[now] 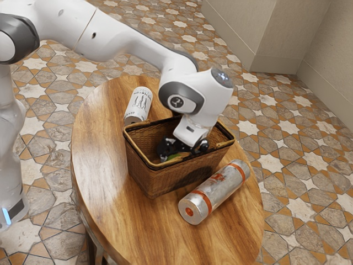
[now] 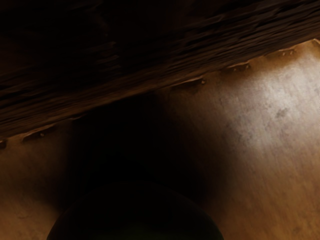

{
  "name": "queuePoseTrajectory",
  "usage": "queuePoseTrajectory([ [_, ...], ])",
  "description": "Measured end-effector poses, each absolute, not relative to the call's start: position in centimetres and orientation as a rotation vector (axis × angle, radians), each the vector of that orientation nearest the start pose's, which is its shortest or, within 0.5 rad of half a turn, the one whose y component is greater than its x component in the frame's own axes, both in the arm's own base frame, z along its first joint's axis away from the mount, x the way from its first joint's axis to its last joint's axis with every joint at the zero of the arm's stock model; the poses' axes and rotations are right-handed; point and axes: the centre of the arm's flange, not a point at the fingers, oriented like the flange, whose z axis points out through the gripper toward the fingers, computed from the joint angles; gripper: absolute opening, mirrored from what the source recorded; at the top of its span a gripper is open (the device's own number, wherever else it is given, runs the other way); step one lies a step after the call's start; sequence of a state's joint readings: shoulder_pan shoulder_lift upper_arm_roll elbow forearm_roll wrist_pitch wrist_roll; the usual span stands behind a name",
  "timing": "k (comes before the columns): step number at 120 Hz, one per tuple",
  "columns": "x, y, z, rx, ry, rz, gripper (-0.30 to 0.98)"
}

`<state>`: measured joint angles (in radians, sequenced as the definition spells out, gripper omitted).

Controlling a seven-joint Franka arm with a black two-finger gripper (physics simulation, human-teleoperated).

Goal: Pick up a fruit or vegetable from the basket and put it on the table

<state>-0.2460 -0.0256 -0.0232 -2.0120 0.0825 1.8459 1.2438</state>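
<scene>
My gripper (image 1: 182, 153) reaches down into the wicker basket (image 1: 160, 179) in the exterior view, its fingertips hidden by the basket's front wall and rim. Beside the gripper, inside the basket, a bit of a green thing (image 1: 175, 157) shows. In the wrist view a large dark rounded thing (image 2: 135, 215), faintly green, lies at the lower edge, just under or in the hand. Past it are the basket's floor (image 2: 270, 130) and dark inner wall (image 2: 200, 45). Whether the fingers touch the green thing cannot be seen.
The basket stands on a round wooden table (image 1: 105, 182). A silver cylinder with orange bands (image 1: 215, 190) lies along the basket's near side. A white can with dark figures (image 1: 139, 104) is behind the basket, toward the exterior view's left.
</scene>
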Motion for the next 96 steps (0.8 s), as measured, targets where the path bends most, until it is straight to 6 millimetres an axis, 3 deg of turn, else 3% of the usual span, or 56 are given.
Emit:
queuePoseTrajectory([
  [36,51.4,-13.1,45.1,-2.257,2.156,0.255,0.52],
  [72,51.3,-12.8,46.0,-2.266,2.139,0.247,0.50],
  [96,51.6,-12.9,44.7,-2.274,2.143,0.286,0.53],
])
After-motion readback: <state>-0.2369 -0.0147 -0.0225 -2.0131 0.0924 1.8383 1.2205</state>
